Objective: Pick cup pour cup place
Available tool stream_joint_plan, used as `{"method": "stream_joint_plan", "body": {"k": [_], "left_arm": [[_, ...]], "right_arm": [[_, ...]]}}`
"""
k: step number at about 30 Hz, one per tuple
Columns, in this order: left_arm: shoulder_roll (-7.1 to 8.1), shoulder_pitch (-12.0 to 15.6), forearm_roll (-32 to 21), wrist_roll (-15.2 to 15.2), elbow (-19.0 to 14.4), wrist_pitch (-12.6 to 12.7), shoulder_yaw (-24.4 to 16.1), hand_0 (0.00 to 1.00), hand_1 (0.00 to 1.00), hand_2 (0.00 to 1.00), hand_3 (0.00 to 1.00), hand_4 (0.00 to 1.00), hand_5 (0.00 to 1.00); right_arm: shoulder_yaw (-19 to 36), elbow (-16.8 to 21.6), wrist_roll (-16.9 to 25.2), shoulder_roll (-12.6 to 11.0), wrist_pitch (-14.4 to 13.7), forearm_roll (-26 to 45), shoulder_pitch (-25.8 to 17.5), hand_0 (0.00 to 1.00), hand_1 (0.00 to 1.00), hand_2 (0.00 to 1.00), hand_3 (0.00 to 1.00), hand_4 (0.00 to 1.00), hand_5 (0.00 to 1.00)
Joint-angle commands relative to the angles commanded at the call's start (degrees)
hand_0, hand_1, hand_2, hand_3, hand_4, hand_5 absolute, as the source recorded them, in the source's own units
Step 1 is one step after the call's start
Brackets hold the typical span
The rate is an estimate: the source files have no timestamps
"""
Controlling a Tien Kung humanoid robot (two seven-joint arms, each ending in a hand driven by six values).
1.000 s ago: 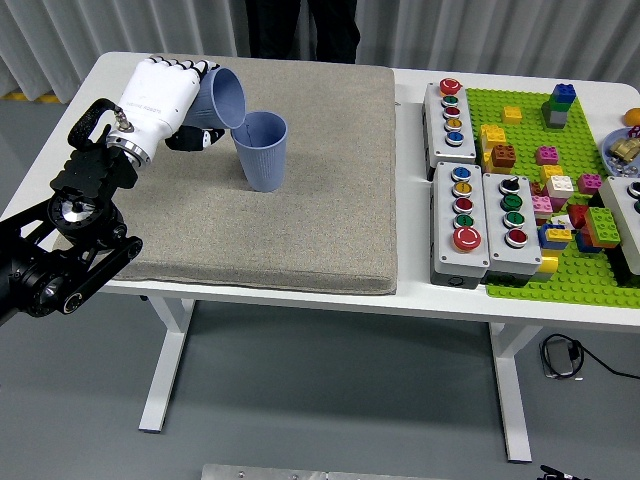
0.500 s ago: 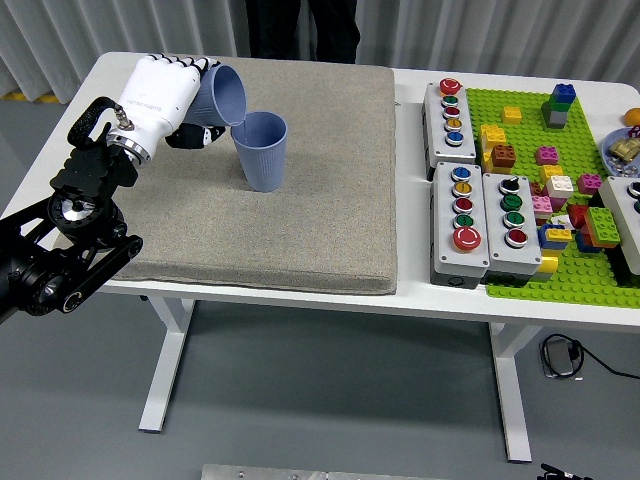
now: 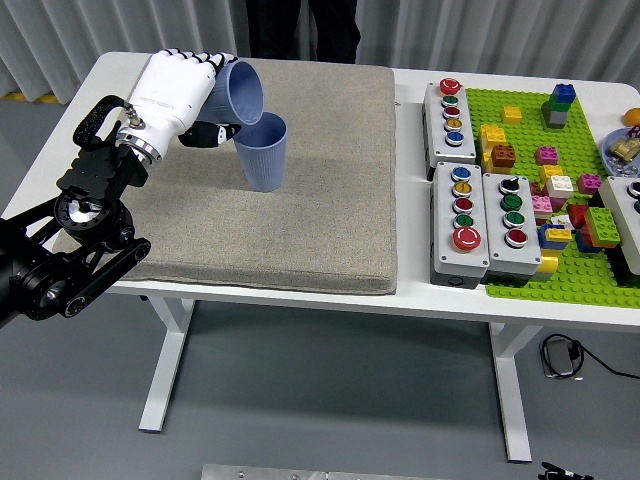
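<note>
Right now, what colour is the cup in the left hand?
Muted blue-grey, matching the standing cup. The tilted cup in the left hand shows best in the head view.

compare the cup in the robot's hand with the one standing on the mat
The held cup is tipped over, mouth facing the standing cup, which is upright. The held cup is off the mat, gripped by the left hand; the standing cup rests free on it. Both are blue-grey and ribbed.
</note>
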Motion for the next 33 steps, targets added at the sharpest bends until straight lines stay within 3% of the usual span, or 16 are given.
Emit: {"method": "stream_joint_plan", "body": {"k": [15,21,33], "left_arm": [[0.31,-0.30,0.00,1.27,0.68,0.03,1.97,0.610,0.606,0.654,0.780,0.606,0.002],[1.09,-1.33,0.00,2.72,1.31,-0.28,4.74,0.612,0.608,0.654,0.775,0.605,0.002],[1.36,-1.80,0.00,3.28,1.67,-1.40,5.31,0.620,0.613,0.655,0.775,0.603,0.002]], "right_arm": [[0.16,0.00,-0.01,0.04,-0.04,-0.27,-0.32,0.657,0.653,0.676,0.646,0.446,0.117],[0.01,0.00,0.03,0.05,-0.04,-0.22,-0.53,0.657,0.653,0.676,0.646,0.446,0.117],[-0.04,0.00,0.02,0.08,-0.02,-0.13,-0.52,0.657,0.653,0.676,0.646,0.446,0.116]]}}
